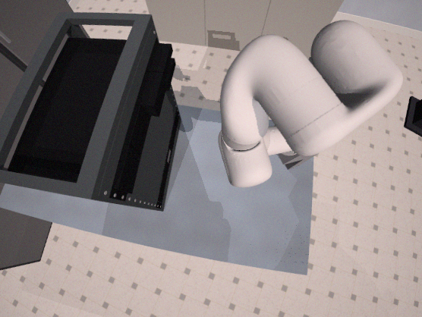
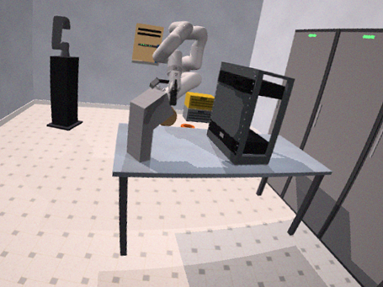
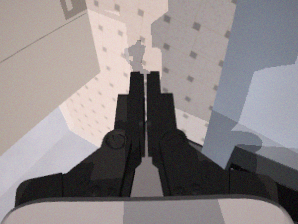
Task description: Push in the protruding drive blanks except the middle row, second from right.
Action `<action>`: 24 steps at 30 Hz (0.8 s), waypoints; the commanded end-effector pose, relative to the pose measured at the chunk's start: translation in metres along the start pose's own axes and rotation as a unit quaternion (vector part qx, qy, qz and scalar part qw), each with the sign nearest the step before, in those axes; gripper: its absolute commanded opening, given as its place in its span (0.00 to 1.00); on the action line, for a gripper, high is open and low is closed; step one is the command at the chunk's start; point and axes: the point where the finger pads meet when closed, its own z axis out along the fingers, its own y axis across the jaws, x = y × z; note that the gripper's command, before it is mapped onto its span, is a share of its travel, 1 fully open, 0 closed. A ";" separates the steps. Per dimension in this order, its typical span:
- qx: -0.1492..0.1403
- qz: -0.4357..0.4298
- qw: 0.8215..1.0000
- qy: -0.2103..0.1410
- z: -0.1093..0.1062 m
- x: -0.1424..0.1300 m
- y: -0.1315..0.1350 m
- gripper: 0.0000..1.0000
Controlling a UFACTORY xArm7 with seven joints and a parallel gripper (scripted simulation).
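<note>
Here is the white jointed arm [image 1: 303,91], folded over itself and filling the upper right of the top view, well apart from the dark grey open-frame rack [image 1: 95,110] at the upper left of that frame. In the exterior view the rack [image 2: 245,115] stands at centre frame on the pale blue-grey table [image 2: 191,157], its dark front face turned toward the arm. From above, black blocks of the storage chassis front [image 1: 159,80] stick out past the rack's front rail, but which drive blanks stand proud cannot be made out. The black two-finger gripper [image 3: 145,86] sits in the middle of the wrist view, fingers clenched tight together with nothing between them, aimed out over tiled floor and a corner of the table. In the exterior view the gripper [image 2: 173,94] hangs left of centre, just above the grey slanted pedestal [image 2: 143,123], near a yellow box [image 2: 199,101] behind it.
</note>
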 end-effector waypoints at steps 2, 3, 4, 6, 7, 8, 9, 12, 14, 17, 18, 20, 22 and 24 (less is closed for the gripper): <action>-0.035 -0.074 0.996 -0.044 0.014 -0.043 0.008 0.00; -0.038 -0.079 0.995 -0.047 0.015 -0.046 0.010 0.00; -0.051 -0.096 0.993 -0.053 0.016 -0.051 0.017 0.00; -0.071 -0.120 0.989 -0.058 0.017 -0.052 0.028 0.00; -0.080 -0.131 0.986 -0.059 0.016 -0.052 0.034 0.00; -0.090 -0.142 0.984 -0.061 0.016 -0.052 0.039 0.00; -0.090 -0.142 0.984 -0.061 0.016 -0.052 0.039 0.00; -0.123 -0.166 0.974 -0.088 0.002 -0.055 0.076 0.00; -0.124 -0.167 0.974 -0.091 0.001 -0.055 0.078 0.00; -0.132 -0.181 0.968 -0.114 -0.004 -0.065 0.090 0.00; -0.133 -0.189 0.965 -0.126 -0.005 -0.070 0.094 0.00; -0.136 -0.205 0.958 -0.149 -0.008 -0.080 0.101 0.00; -0.137 -0.220 0.950 -0.172 -0.012 -0.090 0.108 0.00; -0.137 -0.235 0.942 -0.194 -0.016 -0.100 0.115 0.00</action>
